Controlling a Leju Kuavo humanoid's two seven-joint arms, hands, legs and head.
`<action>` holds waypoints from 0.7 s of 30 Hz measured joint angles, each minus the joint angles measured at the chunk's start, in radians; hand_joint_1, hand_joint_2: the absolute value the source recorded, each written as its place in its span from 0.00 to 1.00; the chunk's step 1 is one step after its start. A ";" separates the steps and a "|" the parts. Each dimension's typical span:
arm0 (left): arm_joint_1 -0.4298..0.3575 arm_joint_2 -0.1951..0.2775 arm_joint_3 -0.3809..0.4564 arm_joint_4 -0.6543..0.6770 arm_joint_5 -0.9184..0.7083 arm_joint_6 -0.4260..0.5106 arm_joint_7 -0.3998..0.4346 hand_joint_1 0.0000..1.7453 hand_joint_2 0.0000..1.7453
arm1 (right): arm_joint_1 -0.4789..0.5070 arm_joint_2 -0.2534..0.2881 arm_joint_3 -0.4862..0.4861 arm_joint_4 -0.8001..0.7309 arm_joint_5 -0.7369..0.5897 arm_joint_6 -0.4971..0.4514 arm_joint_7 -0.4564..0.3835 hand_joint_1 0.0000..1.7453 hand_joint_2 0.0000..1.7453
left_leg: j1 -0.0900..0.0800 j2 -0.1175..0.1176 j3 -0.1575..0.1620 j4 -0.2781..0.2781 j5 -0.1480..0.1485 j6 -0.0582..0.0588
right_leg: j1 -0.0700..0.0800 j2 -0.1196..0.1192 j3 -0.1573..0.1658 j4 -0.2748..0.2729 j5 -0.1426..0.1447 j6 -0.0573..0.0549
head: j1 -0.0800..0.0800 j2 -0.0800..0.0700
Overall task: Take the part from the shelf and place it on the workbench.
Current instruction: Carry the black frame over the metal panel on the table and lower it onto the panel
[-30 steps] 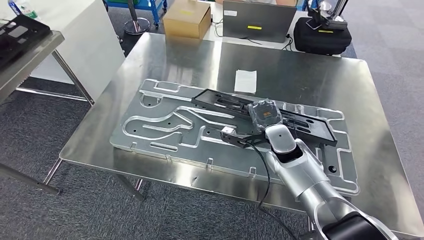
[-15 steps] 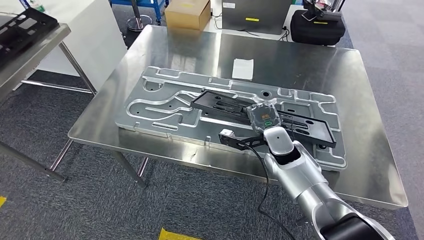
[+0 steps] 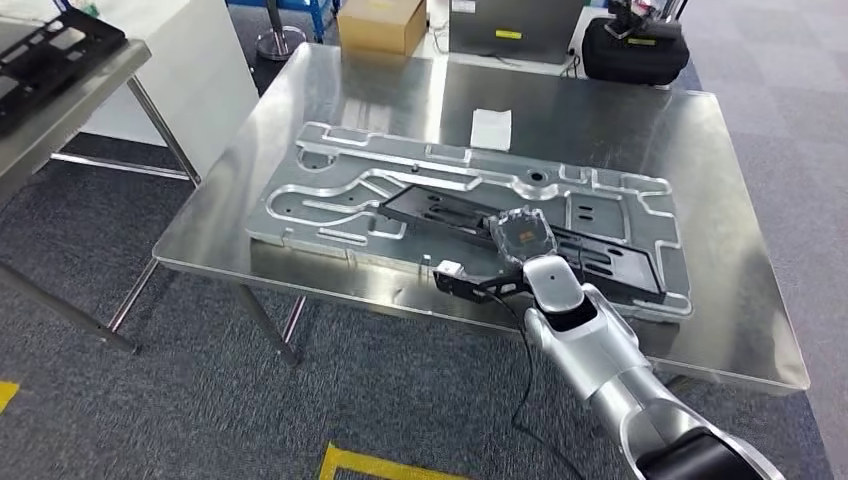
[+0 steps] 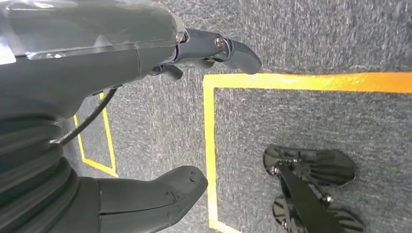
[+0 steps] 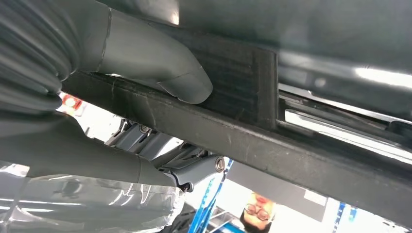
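Part (image 3: 520, 235) remained gripped in my right hand (image 3: 524, 236) over the metal tray on the workbench — view had pulled back; left hand (image 4: 145, 116) open.

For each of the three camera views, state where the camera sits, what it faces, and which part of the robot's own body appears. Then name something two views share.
Head view: high on the body, looking down at the steel workbench; right arm enters from below.
Left wrist view: behind the left hand, facing carpet with yellow floor lines.
Right wrist view: behind the right hand, close against the black part.
Shared: head and right wrist views both show the right hand holding the black part.
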 joint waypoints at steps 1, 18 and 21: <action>-0.001 0.000 0.000 0.000 0.000 0.001 0.000 0.00 1.00 | 0.000 0.002 0.000 0.001 -0.002 0.000 -0.001 1.00 1.00 | -0.001 0.000 -0.001 -0.001 0.001 -0.006 | 0.002 0.000 0.001 -0.005 0.000 -0.003 | 0.000 0.000; 0.015 0.025 -0.002 0.000 -0.016 -0.001 -0.009 0.00 1.00 | 0.002 0.028 0.001 0.009 -0.021 0.000 -0.005 1.00 1.00 | 0.018 -0.002 -0.007 0.013 -0.015 -0.015 | -0.013 0.004 0.051 0.010 -0.046 0.020 | -0.005 0.000; 0.014 0.025 -0.002 0.000 -0.016 -0.001 -0.009 0.00 1.00 | -0.001 0.029 0.001 0.009 -0.022 0.001 -0.005 1.00 1.00 | 0.017 0.000 0.028 0.004 -0.034 0.004 | -0.014 0.001 -0.022 0.130 -0.056 0.029 | 0.004 0.000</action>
